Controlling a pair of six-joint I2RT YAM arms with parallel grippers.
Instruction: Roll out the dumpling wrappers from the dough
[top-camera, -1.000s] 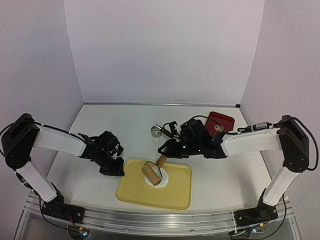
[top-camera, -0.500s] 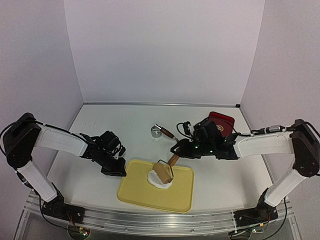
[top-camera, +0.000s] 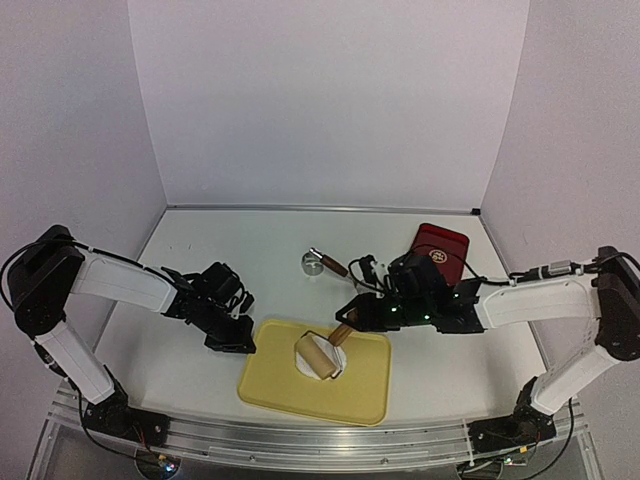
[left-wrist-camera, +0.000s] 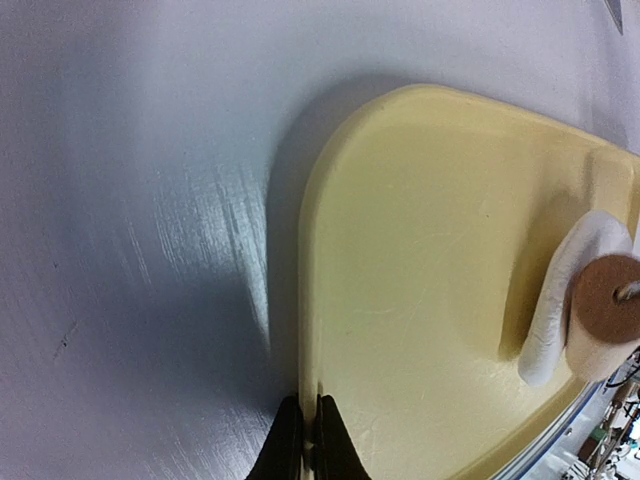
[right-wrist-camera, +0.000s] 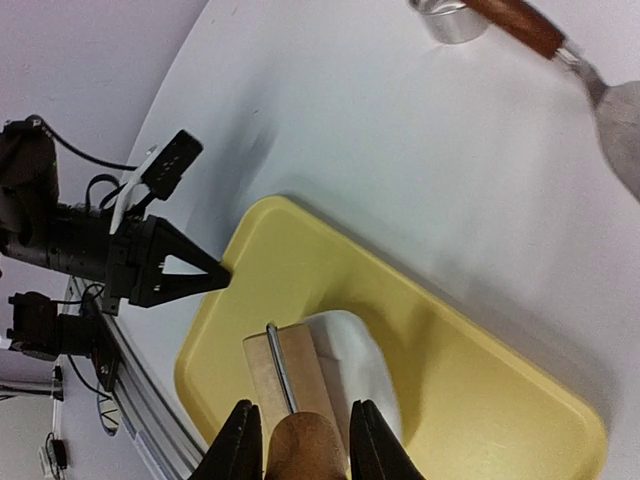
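- Two-arm job, roles split: one side to steady, the other to roll.
- Left fingers (left-wrist-camera: 288, 446) shut tight, tips down at the left rim of the yellow tray (left-wrist-camera: 400, 250). Probably there to stop the tray sliding on the counter (top-camera: 250, 250) under the rolling push. Cannot tell whether the rim is nipped or only pressed.
- Right fingers (right-wrist-camera: 240, 446) clamped round the brown handle of the wooden rolling pin (right-wrist-camera: 285, 372), wrist low and reaching in from the far right. Handle angled up and away from the tray, so the roller bears flat.
- Roller sitting on the dough (right-wrist-camera: 358, 372), about mid-tray, white showing on both sides of it.
- Dough from the left wrist view (left-wrist-camera: 560, 300): a thick pad with a rounded edge, not yet a thin sheet. By the look of it, more passes needed.
- Tray contents: dough and roller only. No dumpling wrappers cut yet.
- Steel ring cutter (top-camera: 312, 263) parked on the counter beyond the tray, well apart from it and untouched, presumably waiting for the sheet.
- Red flat case (top-camera: 440, 245) at the far right, behind the right arm; contents not visible.
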